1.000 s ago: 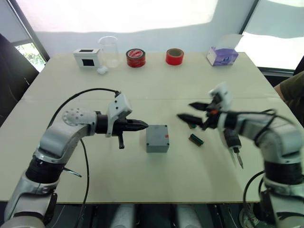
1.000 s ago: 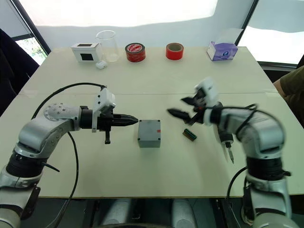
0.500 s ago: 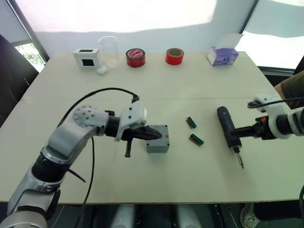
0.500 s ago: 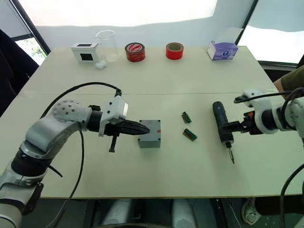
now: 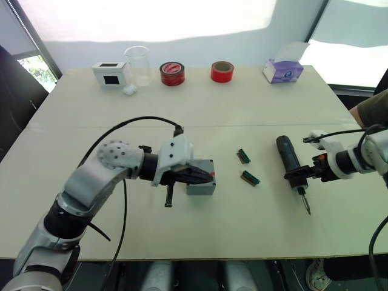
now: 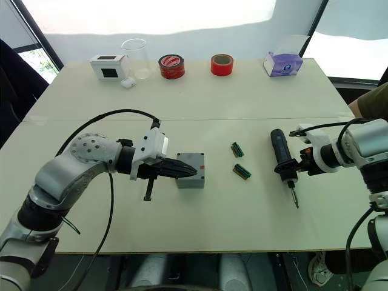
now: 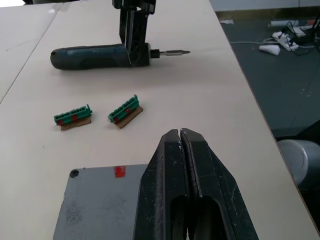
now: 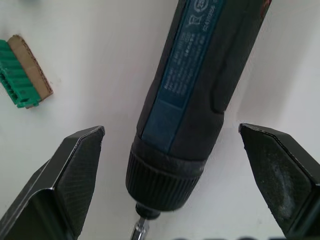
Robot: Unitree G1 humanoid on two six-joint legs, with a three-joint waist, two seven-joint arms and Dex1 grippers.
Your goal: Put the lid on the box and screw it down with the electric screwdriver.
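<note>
Left gripper [image 7: 181, 134], fingers pressed together, hovers over the box [image 6: 191, 170] mid-table, not touching it. Right gripper [image 8: 172, 165], spread wide, straddles the screwdriver [image 6: 280, 159] near the right edge, ready to grab.

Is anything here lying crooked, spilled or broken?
Nothing looks spilled or broken. The electric screwdriver lies flat on the table, between the open right gripper's fingers. Two small green pieces lie loose, angled differently, beside the grey box.
</note>
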